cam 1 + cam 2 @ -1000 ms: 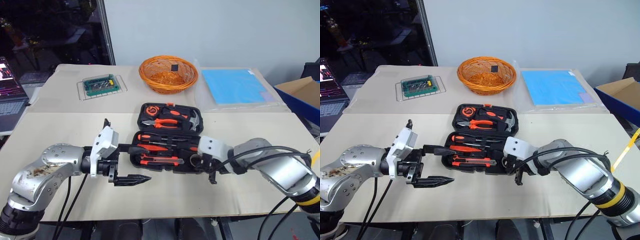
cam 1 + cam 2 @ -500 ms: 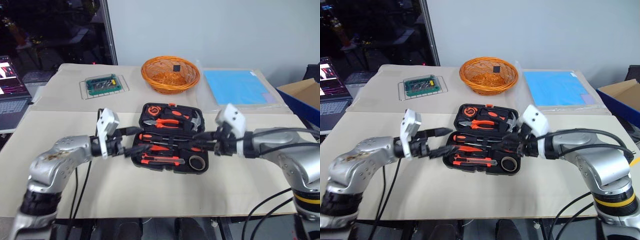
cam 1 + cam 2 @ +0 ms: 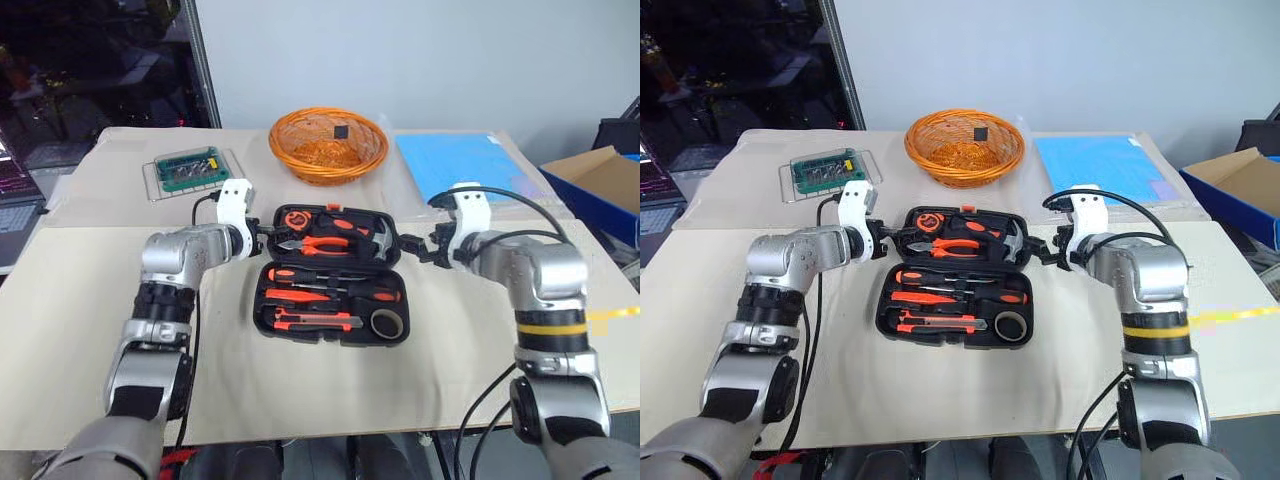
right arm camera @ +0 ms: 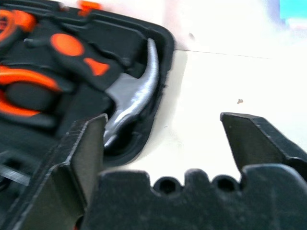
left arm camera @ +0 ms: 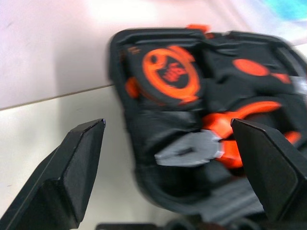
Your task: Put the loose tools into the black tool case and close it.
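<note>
The black tool case [image 3: 333, 275] lay open mid-bench, the loose tools [image 3: 330, 305] already seated inside. Left hand [image 3: 262, 240] at nine o'clock and right hand [image 3: 420, 247] at three o'clock flanked the lid, both spread, apparently to fold it shut.

The whole beige table [image 3: 90, 330] is seen from high up by the two head views, looking forward and down. The open black plastic tool case [image 3: 958, 338] is seen very close by both wrist views, from opposite ends of its far half.
</note>
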`<state>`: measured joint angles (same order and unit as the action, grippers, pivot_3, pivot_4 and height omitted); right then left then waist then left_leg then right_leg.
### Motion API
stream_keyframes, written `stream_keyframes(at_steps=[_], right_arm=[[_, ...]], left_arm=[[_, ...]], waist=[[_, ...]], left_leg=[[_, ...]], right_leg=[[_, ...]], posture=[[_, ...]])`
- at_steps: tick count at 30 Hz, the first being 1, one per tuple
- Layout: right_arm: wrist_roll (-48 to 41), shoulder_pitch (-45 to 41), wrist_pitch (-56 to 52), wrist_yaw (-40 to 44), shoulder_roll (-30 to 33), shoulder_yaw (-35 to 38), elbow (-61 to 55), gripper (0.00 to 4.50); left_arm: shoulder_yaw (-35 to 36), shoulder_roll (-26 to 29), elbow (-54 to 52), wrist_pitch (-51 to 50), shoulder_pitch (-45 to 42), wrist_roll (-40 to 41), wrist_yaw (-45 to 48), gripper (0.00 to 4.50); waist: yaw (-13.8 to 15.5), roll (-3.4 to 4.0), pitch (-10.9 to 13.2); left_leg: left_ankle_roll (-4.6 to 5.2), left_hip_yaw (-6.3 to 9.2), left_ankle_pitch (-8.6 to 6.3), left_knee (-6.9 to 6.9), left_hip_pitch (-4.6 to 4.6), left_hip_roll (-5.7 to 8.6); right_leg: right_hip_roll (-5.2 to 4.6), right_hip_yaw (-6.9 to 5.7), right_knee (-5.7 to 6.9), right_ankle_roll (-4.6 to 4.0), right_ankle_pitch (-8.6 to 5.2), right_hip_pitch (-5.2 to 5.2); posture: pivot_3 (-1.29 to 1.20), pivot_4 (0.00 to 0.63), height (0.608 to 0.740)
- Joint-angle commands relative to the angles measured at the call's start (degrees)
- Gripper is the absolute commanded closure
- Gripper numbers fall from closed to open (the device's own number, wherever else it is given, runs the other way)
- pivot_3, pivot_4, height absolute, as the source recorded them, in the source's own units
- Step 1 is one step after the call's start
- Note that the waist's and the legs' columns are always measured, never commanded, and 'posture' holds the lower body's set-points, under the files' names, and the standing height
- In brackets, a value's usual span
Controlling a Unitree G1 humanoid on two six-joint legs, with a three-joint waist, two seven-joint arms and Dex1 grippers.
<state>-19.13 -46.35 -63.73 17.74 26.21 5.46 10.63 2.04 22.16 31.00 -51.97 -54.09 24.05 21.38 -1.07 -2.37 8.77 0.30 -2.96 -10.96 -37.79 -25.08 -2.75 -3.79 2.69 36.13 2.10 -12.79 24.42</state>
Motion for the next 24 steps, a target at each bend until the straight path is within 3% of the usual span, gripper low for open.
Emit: stream_keyframes(at_steps=[1, 2, 7, 12, 13, 18, 22, 24], right_arm=[[1.09, -4.64, 5.49, 0.21, -1.5, 1.24, 8.66, 0.7], [1.2, -5.39, 6.14, 0.58, -1.94, 1.04, 10.77, 0.94], [2.75, -7.89, 9.55, 3.67, -2.66, -1.09, 19.2, 2.73], [3.32, -7.74, 9.33, 7.06, -1.9, -2.13, 20.76, 4.29], [3.39, -7.6, 9.25, 7.55, -1.58, -2.08, 20.61, 4.48], [3.3, -7.46, 10.63, 10.86, -0.39, -2.33, 20.1, 4.48], [2.85, -8.4, 18.04, 10.58, -2.54, -0.32, 19.89, 4.48], [5.72, -6.68, 27.11, 10.54, -2.69, -2.6, 14.97, 4.48]], left_arm=[[0.21, -1.63, 9.39, 4.67, -5.52, -3.13, 0.55, 0.52], [0.35, -1.86, 11.4, 5.58, -6.29, -3.65, 1.06, 0.74], [2.09, -2.09, 17.76, 7.53, -8.61, -4.71, 3.22, 2.82], [5.17, -2.94, 15.79, 5.02, -9.48, -1.75, 6.59, 4.5], [5.31, -3.14, 15.34, 4.63, -9.56, -1.84, 6.73, 4.5], [4.29, -2.95, 15.36, 3.77, -9.59, -3.63, 9.15, 4.5], [3.45, -2.05, 16.65, 9.04, -9.21, -4.95, 14.35, 4.5], [2.56, -1.26, 10.26, 12.35, -6.64, -4.23, 19.76, 4.5]], waist=[[0.06, 0.0, 0.0], [0.07, 0.0, 0.0], [0.05, 0.01, 0.01], [-0.14, 0.01, 0.01], [-0.13, 0.01, 0.01], [0.16, 0.01, 0.01], [0.06, 0.01, 0.02], [-0.17, 0.05, 0.08]], left_leg=[[0.0, 0.0, 0.0, 0.0, -0.01, 0.01], [0.0, 0.0, 0.0, -0.01, -0.02, 0.01], [-0.01, 0.0, -0.01, 0.0, -0.1, 0.03], [-0.01, 0.01, 0.0, -0.01, -0.09, 0.03], [-0.03, 0.04, 0.01, -0.01, -0.09, 0.03], [-0.05, 0.08, 0.02, -0.01, -0.13, 0.06], [-0.05, 0.08, 0.01, 0.01, -0.17, 0.08], [-0.07, 0.07, 0.02, 0.0, -0.18, 0.08]], right_leg=[[0.0, -0.01, -0.02, 0.0, 0.0, 0.0], [-0.01, -0.01, -0.02, 0.01, 0.0, -0.02], [-0.05, -0.03, -0.09, 0.06, 0.03, -0.01], [-0.06, -0.04, -0.02, 0.08, 0.04, 0.0], [-0.05, -0.05, -0.01, 0.08, 0.04, 0.0], [-0.08, -0.09, -0.06, 0.09, 0.04, -0.01], [-0.09, -0.09, -0.09, 0.1, 0.03, 0.01], [-0.09, -0.09, -0.06, 0.1, 0.05, 0.05]], posture=[[0.0, 0.15, 0.74], [0.0, 0.15, 0.74], [0.0, 0.15, 0.74], [0.0, 0.15, 0.74], [0.0, 0.15, 0.74], [0.0, 0.15, 0.74], [0.0, 0.15, 0.74], [0.0, 0.15, 0.74]])
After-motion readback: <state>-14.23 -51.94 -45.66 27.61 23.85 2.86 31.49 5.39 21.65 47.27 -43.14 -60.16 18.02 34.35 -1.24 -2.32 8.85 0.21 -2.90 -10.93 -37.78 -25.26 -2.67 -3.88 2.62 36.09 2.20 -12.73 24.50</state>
